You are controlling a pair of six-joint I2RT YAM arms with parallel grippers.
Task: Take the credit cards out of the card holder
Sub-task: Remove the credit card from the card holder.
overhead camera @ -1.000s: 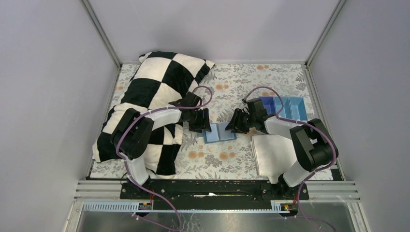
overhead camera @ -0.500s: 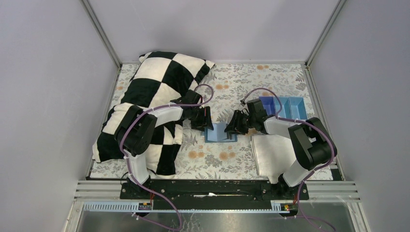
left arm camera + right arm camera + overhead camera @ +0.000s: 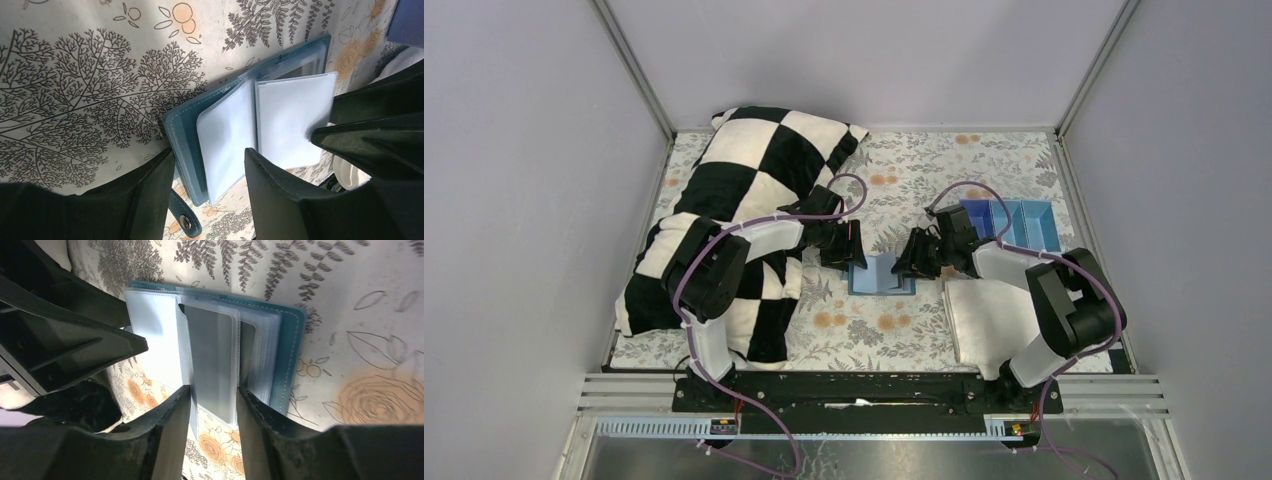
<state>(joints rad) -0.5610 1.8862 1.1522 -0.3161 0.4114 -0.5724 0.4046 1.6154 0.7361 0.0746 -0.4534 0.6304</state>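
Fingers (image 3: 150, 200) of the left gripper (image 3: 209, 155) stand parted, astride the left half of the open card holder (image 3: 225, 135). Right gripper (image 3: 212, 390) also parted, straddling a grey card (image 3: 215, 355) in its clear sleeve. Overhead shows the holder, open on the floral table (image 3: 924, 180).

My top view overlooks the whole table (image 3: 944, 170) from afar; 2 wrist views closely share the card holder (image 3: 250, 130).

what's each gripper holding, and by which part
Unclear: left gripper open over the card holder cover edge; right gripper straddles a card sleeve end, contact not visible.
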